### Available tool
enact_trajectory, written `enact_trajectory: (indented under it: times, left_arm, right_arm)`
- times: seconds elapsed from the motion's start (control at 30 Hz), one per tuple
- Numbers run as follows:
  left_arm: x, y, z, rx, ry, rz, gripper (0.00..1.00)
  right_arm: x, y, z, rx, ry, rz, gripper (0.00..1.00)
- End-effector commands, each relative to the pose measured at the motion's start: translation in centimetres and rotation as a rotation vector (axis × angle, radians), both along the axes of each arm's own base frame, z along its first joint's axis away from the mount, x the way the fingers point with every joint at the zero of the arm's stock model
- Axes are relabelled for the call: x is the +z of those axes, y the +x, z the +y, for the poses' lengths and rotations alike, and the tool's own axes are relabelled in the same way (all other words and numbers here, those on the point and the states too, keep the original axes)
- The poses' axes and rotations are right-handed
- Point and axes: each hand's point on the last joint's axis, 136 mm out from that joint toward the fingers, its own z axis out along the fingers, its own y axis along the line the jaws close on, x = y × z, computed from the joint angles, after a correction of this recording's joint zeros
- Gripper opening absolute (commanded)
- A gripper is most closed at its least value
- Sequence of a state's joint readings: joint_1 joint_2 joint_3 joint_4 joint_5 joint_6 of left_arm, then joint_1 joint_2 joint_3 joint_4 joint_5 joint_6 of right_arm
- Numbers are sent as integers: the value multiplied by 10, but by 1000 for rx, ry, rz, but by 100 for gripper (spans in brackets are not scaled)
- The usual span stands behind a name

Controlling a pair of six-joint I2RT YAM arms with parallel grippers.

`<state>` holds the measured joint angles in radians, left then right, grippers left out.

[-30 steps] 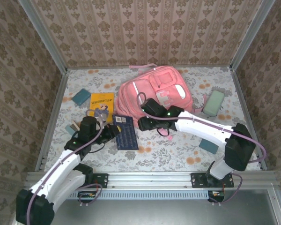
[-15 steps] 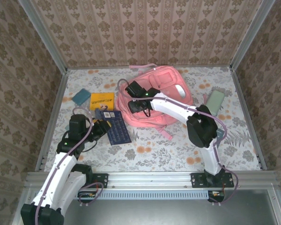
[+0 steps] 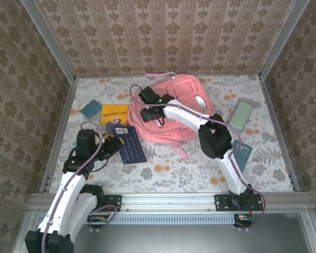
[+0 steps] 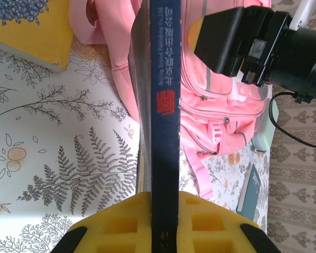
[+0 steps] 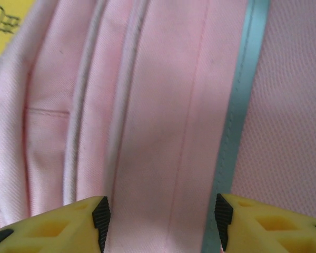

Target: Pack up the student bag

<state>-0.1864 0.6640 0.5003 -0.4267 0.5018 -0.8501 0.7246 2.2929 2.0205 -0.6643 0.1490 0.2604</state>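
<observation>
The student bag [image 3: 179, 108] is a large pink backpack lying flat at the back middle of the table. My right gripper [image 3: 146, 112] reaches over its left edge. In the right wrist view the right gripper [image 5: 162, 224] is open, its black pads [image 5: 101, 221] apart just over pink fabric and a pale stripe [image 5: 239, 105]. My left gripper [image 3: 113, 143] is left of the bag, shut on a dark blue book [image 3: 129, 145]. The left wrist view shows that book [image 4: 164, 105] edge-on between the yellow fingers [image 4: 110, 224], pointing toward the bag [image 4: 221, 100].
A yellow book [image 3: 115, 112] and a teal pad [image 3: 91, 108] lie at back left. A pale green case [image 3: 240, 115] lies right of the bag, a teal notebook [image 3: 241, 154] nearer the front. The right arm's elbow [image 3: 215, 139] crosses the bag's near right corner.
The right gripper has swung from the bag's near edge up to its left side, and its jaws have shifted width. The left gripper has drawn the blue book slightly left.
</observation>
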Motion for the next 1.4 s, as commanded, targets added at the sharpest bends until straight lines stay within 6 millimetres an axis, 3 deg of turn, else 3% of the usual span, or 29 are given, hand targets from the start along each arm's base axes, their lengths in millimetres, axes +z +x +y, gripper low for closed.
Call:
enact_trajectory:
  times: [0.0, 0.2, 0.33, 0.43, 0.53, 0.6, 0.7, 0.87, 1.03, 1.23, 1.37]
  left_arm:
    - [22, 6, -3, -26, -16, -74, 0]
    - [21, 9, -1, -21, -14, -71, 0]
    - [22, 12, 0, -19, -18, -70, 0]
    - [23, 13, 0, -22, -18, -69, 0]
    - [25, 13, 2, -19, -16, -74, 0]
    - [26, 15, 3, -12, -17, -78, 0]
    - [26, 19, 5, -2, -14, -80, 0]
    - [29, 33, 13, 41, -27, -92, 0]
    - [40, 54, 23, 93, -36, -125, 0]
    - [59, 87, 25, 122, -90, -178, 0]
    - [61, 112, 19, 127, -130, -198, 0]
  right_arm:
    - [-7, -1, 10, 24, -3, 15, 58]
    - [-2, -3, 19, 42, 9, -9, 56]
    - [-22, 0, 14, 19, -45, 24, 53]
    - [-35, 0, 8, 3, -78, 45, 45]
    - [-33, -3, 5, 1, -75, 44, 30]
    - [-22, -5, 7, 2, -53, 38, 17]
    - [10, -9, 10, 1, 12, 12, 0]
    - [83, -20, 12, 15, 150, -55, 0]
    - [138, -32, 1, 15, 215, -114, 0]
    - [176, -43, -11, -10, 286, -136, 0]
    - [195, -44, -16, -33, 392, -110, 0]
